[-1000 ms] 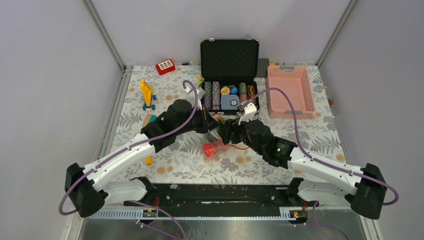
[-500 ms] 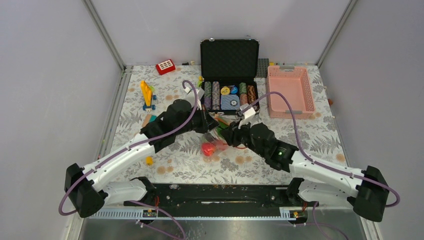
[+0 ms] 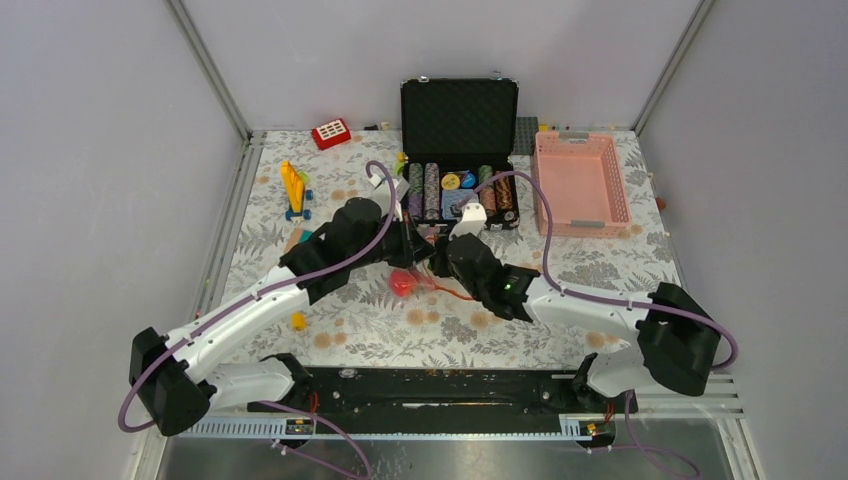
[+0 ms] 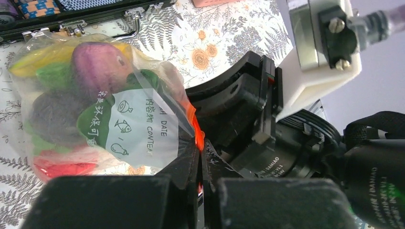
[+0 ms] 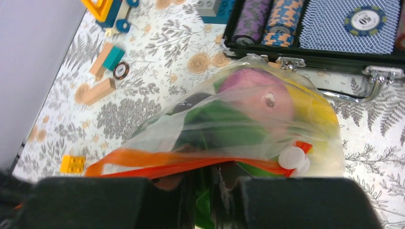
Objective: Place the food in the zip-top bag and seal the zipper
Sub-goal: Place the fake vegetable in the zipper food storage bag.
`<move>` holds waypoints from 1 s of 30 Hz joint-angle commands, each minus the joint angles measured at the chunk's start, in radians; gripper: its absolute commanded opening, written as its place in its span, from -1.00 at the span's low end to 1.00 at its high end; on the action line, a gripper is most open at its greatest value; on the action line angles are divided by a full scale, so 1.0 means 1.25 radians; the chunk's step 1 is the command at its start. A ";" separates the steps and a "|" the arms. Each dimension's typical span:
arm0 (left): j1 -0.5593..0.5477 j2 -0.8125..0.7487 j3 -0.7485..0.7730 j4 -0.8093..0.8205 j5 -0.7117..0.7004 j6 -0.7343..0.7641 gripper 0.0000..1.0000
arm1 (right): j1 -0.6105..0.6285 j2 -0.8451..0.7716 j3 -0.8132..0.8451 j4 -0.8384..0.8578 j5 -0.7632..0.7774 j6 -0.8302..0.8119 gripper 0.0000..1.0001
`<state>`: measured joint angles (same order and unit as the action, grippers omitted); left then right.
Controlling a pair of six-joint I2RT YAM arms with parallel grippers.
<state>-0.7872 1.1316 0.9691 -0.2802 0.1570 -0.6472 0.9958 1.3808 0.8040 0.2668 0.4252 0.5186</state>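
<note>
The clear zip-top bag [image 4: 133,124] hangs between both grippers near the table's middle [image 3: 408,283]. The food sits inside it: a purple ball [image 4: 100,64], a yellow banana [image 4: 28,64], green pieces [image 5: 224,126] and a red fruit [image 4: 59,168]. My left gripper [image 4: 200,145] is shut on one end of the orange-red zipper [image 4: 193,125]. My right gripper [image 5: 205,171] has its jaws drawn narrow onto the bag's mouth at the middle of the zipper [image 5: 157,162]. A white slider [image 5: 293,159] sits near the strip's right end.
An open black case of poker chips [image 3: 460,190] stands just behind the bag. A pink mesh basket [image 3: 580,183] is at the back right. Building blocks [image 3: 294,190], a red toy [image 3: 331,133] and a small yellow block [image 3: 297,321] lie on the left.
My right arm has swung left toward the bag and its jaws have closed from wide to narrow. The bag has shifted slightly up and left. The left gripper stays shut.
</note>
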 commanded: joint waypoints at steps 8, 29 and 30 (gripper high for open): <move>-0.014 -0.118 -0.010 0.094 0.032 -0.019 -1.00 | -0.009 0.024 0.007 -0.138 0.237 0.149 -0.45; -0.015 -0.097 -0.037 0.054 -0.014 -0.003 -1.00 | -0.009 -0.373 -0.050 -0.147 -0.205 -0.176 0.69; -0.015 -0.099 -0.037 0.051 -0.014 0.001 -1.00 | -0.008 -0.379 -0.045 -0.176 -0.189 -0.194 0.70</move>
<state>-0.8112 1.0203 0.9077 -0.2699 0.1570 -0.6693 0.9688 0.9737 0.7242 0.1005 0.2161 0.3801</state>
